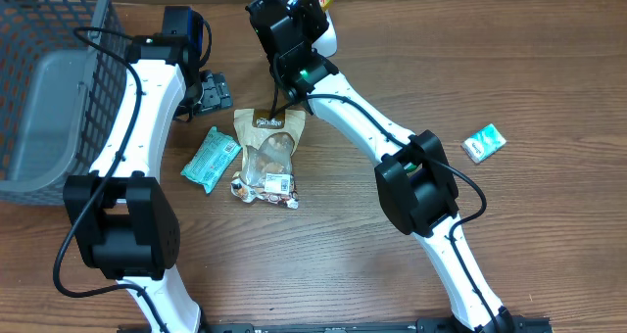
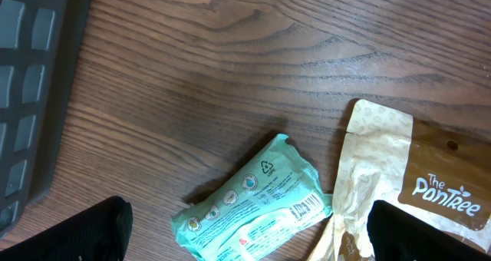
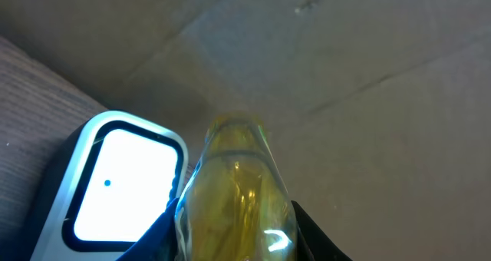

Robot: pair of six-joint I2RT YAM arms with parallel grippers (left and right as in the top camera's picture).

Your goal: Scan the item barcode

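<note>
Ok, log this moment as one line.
right gripper: shut on yellow bottle | position: beside scanner | left gripper: open, empty, near teal packet | barcode: not visible

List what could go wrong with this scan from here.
The yellow bottle in the right gripper sits beside the scanner, off its lit window, and no barcode shows, so the read may fail.
The bottle looks glossy and could slip or twist in the grip.
Swinging it closer may knock the scanner.

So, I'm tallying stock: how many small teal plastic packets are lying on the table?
2. One teal plastic packet lies just left of the tan paper snack pouch, mid-table; the second teal packet sits alone, far right. Others may be hidden under the arms.
</note>
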